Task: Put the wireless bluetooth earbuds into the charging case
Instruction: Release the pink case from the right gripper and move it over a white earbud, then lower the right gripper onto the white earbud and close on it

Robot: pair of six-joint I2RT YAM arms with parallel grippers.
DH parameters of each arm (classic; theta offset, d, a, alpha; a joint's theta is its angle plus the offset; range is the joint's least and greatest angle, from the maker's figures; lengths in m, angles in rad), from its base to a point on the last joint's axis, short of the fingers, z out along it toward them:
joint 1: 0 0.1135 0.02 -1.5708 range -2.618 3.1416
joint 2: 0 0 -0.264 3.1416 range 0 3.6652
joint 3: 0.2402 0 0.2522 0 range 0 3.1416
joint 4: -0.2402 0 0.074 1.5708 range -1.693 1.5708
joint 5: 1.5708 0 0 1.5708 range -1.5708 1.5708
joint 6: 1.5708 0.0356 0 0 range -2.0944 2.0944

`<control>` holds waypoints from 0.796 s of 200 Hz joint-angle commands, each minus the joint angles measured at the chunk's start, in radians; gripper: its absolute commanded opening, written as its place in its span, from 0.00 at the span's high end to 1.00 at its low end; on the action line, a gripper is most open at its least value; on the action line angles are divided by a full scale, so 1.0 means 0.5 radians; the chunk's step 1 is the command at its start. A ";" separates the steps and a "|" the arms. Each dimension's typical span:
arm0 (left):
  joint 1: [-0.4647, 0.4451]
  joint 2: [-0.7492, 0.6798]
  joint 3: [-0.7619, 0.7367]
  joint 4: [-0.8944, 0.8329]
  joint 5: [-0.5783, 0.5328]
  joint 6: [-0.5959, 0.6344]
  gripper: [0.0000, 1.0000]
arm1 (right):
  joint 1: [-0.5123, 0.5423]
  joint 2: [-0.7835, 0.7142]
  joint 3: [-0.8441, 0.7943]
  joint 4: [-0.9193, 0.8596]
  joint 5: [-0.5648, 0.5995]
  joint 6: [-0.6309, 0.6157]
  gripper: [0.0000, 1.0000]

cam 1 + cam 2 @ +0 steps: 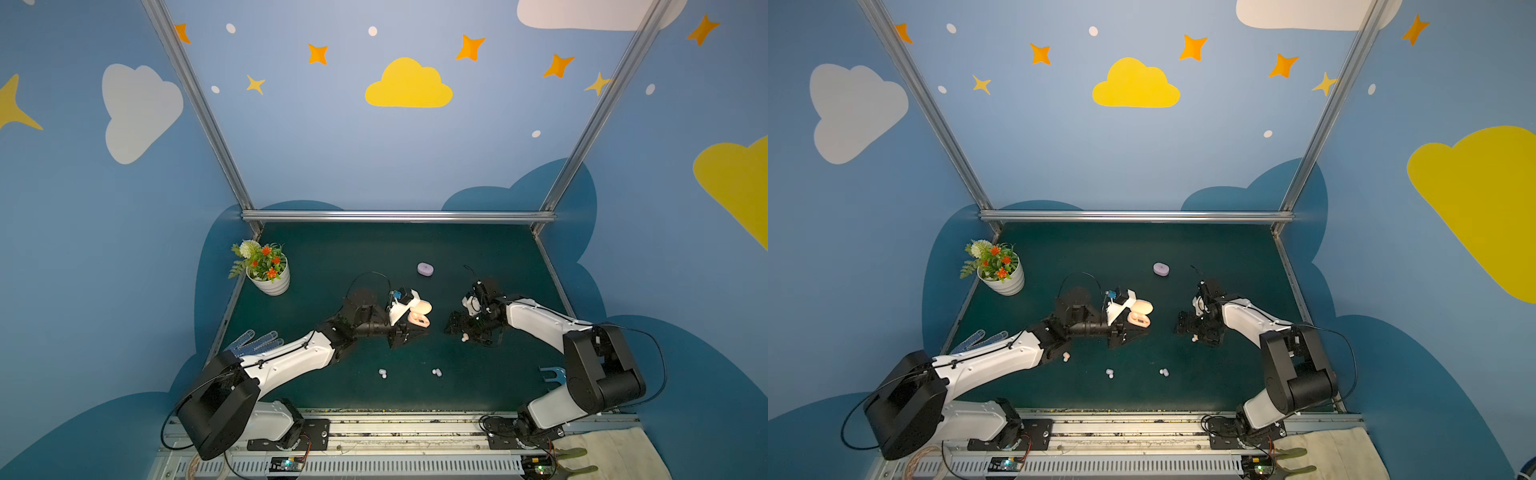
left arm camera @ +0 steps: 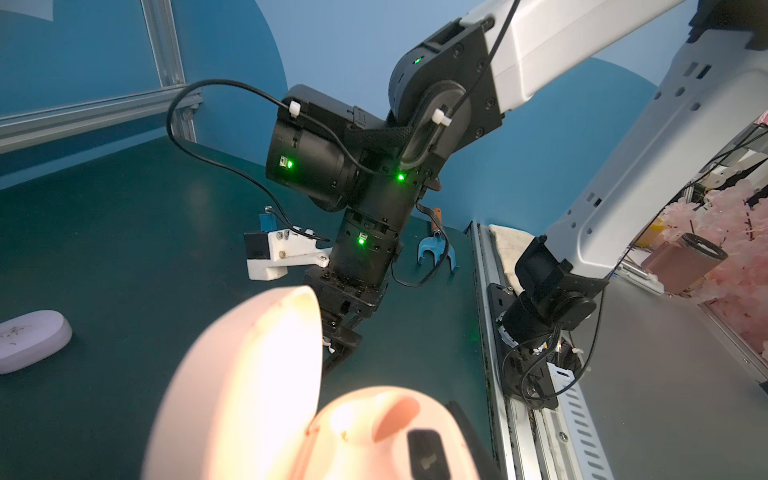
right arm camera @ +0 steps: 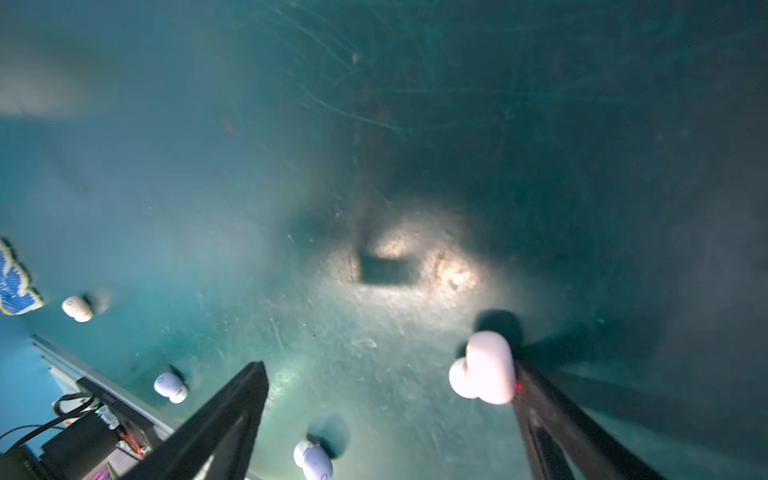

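Dark green bench (image 1: pixel 374 249) lay under blue, cloud-painted walls. Near mid-bench the left gripper (image 1: pixel 415 329) was clenched on the opened peach-pink charging case (image 1: pixel 419 319). To its right the right gripper (image 3: pixel 388 368) stood released, jaws wide and low over the bench, with a peach-pink earbud (image 3: pixel 484 368) lying against one finger. Pale earbuds (image 1: pixel 382 372) lay loose nearer the front edge, and a shut lavender case (image 1: pixel 425 269) sat farther back.

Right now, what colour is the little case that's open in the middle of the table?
Peach-pink; the open case shows best in the left wrist view.
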 commanded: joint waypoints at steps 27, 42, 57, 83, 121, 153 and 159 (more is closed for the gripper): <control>0.021 -0.038 -0.020 0.048 -0.006 -0.017 0.76 | 0.008 -0.010 0.064 0.026 -0.089 0.025 0.06; 0.021 -0.032 -0.019 0.055 -0.006 -0.020 0.76 | 0.019 -0.002 0.092 0.015 -0.104 0.021 0.06; 0.022 -0.034 -0.021 0.054 -0.004 -0.021 0.76 | 0.026 0.016 0.115 0.005 -0.120 0.016 0.06; 0.023 -0.042 -0.024 0.053 -0.005 -0.019 0.76 | 0.042 0.045 0.140 -0.005 -0.141 0.009 0.06; 0.022 -0.045 -0.025 0.049 -0.009 -0.020 0.76 | 0.066 0.071 0.161 -0.025 -0.173 -0.002 0.07; 0.022 -0.046 -0.021 0.045 -0.001 -0.023 0.76 | 0.080 0.052 0.193 -0.095 -0.093 0.005 0.08; 0.022 -0.045 -0.022 0.045 -0.009 -0.023 0.76 | 0.082 0.051 0.207 -0.124 -0.059 0.007 0.08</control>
